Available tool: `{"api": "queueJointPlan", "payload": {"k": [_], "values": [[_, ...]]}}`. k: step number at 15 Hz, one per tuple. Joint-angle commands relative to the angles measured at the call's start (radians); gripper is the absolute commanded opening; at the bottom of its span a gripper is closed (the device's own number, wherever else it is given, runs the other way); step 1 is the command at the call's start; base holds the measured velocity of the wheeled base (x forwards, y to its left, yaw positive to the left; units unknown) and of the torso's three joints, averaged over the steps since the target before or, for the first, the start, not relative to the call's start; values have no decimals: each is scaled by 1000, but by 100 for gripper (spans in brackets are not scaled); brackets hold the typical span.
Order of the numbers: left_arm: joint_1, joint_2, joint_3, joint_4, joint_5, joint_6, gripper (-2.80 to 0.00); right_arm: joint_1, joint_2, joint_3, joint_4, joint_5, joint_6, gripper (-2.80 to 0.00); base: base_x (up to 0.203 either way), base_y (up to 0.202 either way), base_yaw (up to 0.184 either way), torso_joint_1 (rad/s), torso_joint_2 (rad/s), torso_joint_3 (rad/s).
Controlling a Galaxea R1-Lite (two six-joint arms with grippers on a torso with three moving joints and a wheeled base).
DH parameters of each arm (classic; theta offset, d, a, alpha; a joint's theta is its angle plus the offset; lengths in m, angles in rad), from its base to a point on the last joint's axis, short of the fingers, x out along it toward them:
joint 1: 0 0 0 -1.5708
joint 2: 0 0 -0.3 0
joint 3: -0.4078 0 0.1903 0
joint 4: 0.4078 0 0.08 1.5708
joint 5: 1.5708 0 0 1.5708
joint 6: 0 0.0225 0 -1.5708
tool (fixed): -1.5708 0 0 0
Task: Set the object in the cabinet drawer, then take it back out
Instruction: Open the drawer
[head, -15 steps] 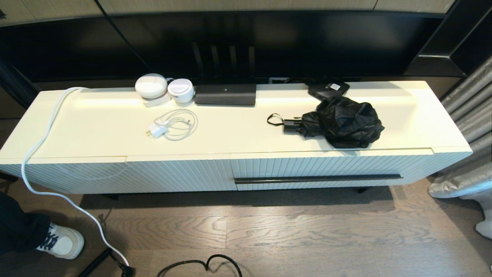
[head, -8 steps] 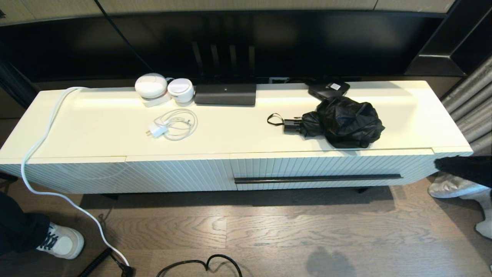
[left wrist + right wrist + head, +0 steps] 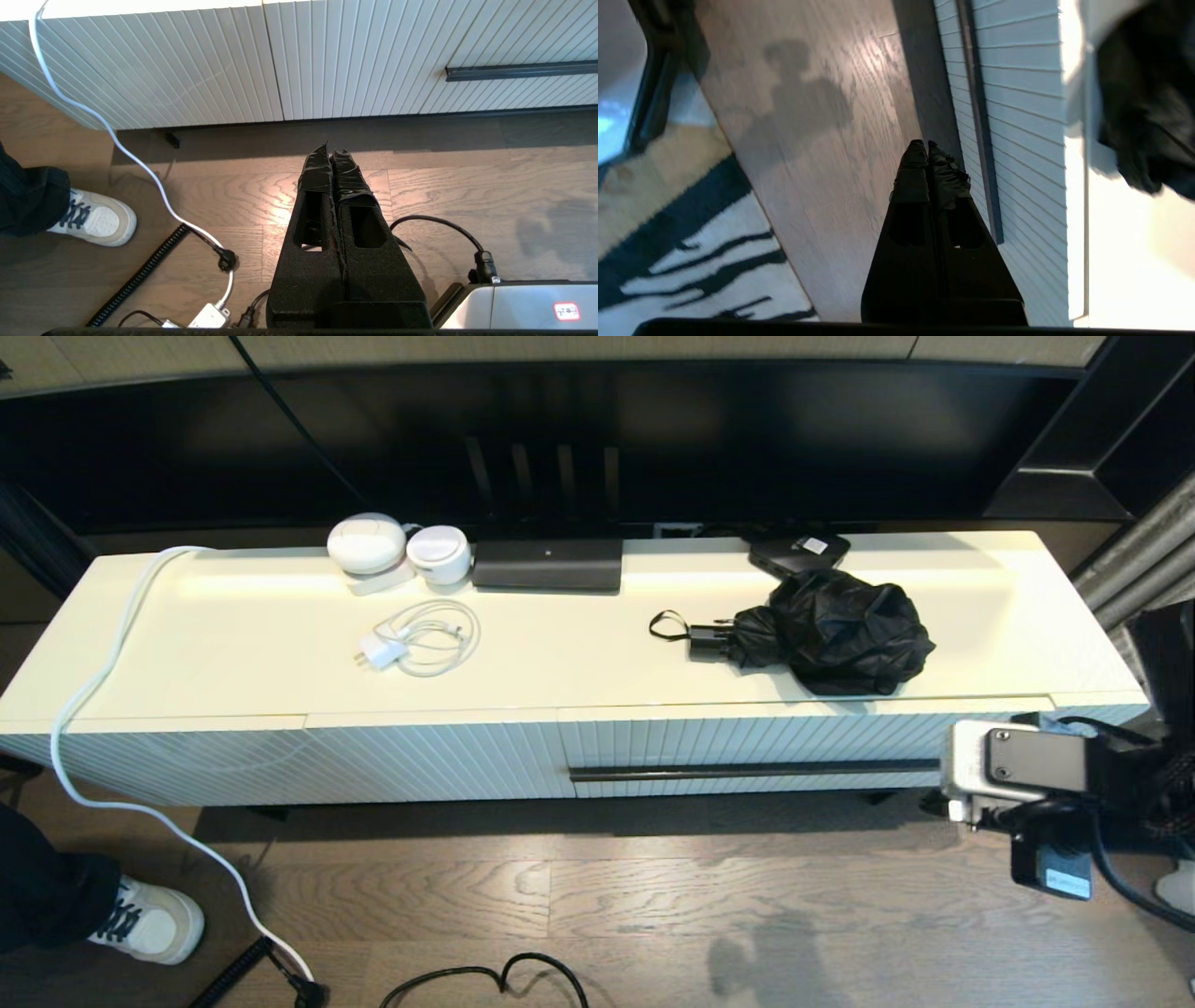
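Right claw (image 3: 923, 144) pressed together, empty, just off the closed cabinet drawer (image 3: 747, 747) handle's end — the umbrella (image 3: 822, 630) lies on the worktop (image 3: 579, 663) above it, beside a white-labelled box (image 3: 798, 553), writing unreadable.

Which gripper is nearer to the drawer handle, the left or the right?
Right. The right gripper hangs shut just beside the drawer handle, at its right end. The left gripper, also shut, hovers over the floor, away from it.

Bar handle (image 3: 756, 770): lying unobstructed along the closed drawer (image 3: 747, 739) front, open floor (image 3: 653, 896) stretching before it. Umbrella (image 3: 822, 630): sitting reachable from above, flat black box (image 3: 798, 553) crowding it just behind.
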Motion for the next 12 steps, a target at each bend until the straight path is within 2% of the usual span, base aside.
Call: {"api": "queueJointPlan", "payload": {"k": [1, 2, 5, 6, 9, 12], "values": [[0, 2, 2, 0, 0, 0, -280, 16, 79, 12, -3, -6, -75, -280, 0, 0, 0, 0, 0, 0], [0, 2, 2, 0, 0, 0, -280, 22, 106, 29, -25, -9, -127, -280, 0, 0, 0, 0, 0, 0], [0, 2, 2, 0, 0, 0, -280, 59, 195, 97, -193, -27, -148, -280, 0, 0, 0, 0, 0, 0], [1, 2, 2, 0, 0, 0, -280, 62, 226, 120, -243, -28, -151, 0, 0, 0, 0, 0, 0, 0], [-1, 2, 2, 0, 0, 0, -280, 73, 302, 170, -356, -29, -152, 0, 0, 0, 0, 0, 0, 0], [1, 2, 2, 0, 0, 0, -280, 73, 370, 205, -415, -30, -153, 0, 0, 0, 0, 0, 0, 0]]}}
